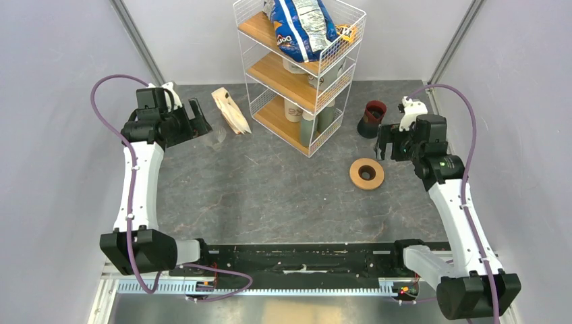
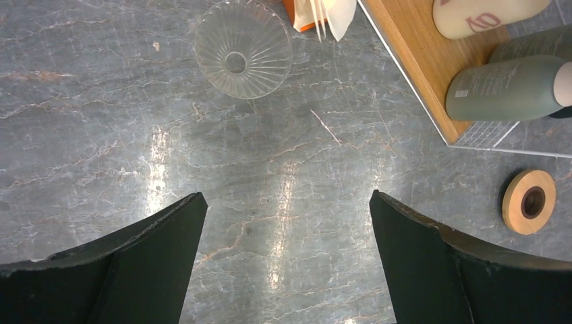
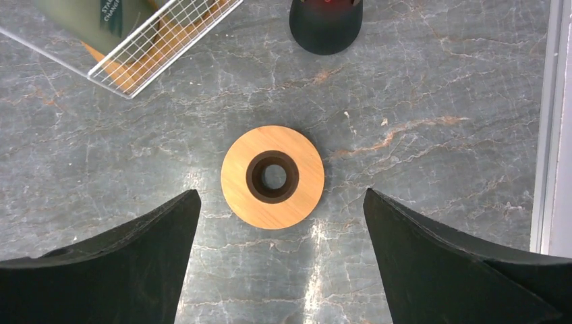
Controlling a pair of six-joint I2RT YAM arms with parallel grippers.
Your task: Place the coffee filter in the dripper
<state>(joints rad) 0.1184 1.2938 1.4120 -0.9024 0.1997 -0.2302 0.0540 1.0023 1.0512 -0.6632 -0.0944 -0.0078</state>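
Observation:
The dripper's tan wooden ring [image 1: 367,173] lies flat on the table, seen close in the right wrist view [image 3: 272,202]. A dark maroon-black cup [image 1: 372,119] stands apart behind it [image 3: 326,27]. My right gripper [image 1: 389,151] hangs open and empty just above and right of the ring [image 3: 280,192]. My left gripper [image 1: 199,125] is open and empty [image 2: 287,196] over bare table near a clear ribbed glass cone [image 2: 243,47]. White pointed paper [image 2: 339,13], apparently the coffee filter, shows at the top edge beside an orange packet [image 2: 301,17], cut off by the frame.
A white wire rack [image 1: 300,74] with wooden shelves stands at the back centre, holding a chip bag [image 1: 300,27], cups and a grey-green bottle [image 2: 506,84]. The beige packet [image 1: 231,110] lies left of the rack. Grey walls close in on both sides.

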